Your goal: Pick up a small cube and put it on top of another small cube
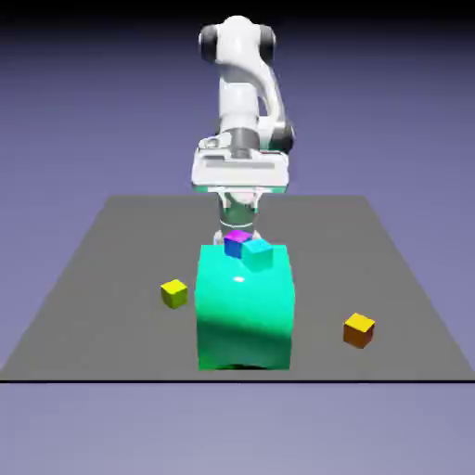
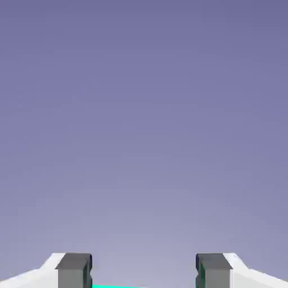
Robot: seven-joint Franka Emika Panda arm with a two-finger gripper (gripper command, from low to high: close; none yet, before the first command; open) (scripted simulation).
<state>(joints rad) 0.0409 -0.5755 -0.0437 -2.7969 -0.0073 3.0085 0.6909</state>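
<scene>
The small yellow cube point(image 1: 173, 293) sits on the grey worktop point(image 1: 93, 278), just off the exterior view's left of the big teal block point(image 1: 246, 311). A small orange cube point(image 1: 358, 329) lies at the block's other side, well apart. On the block's top rest a purple cube point(image 1: 237, 239) and a small teal cube point(image 1: 258, 253), touching. The end effector point(image 2: 143, 273) is spread wide, empty, a teal sliver between its fingers point(image 2: 73, 270)
</scene>
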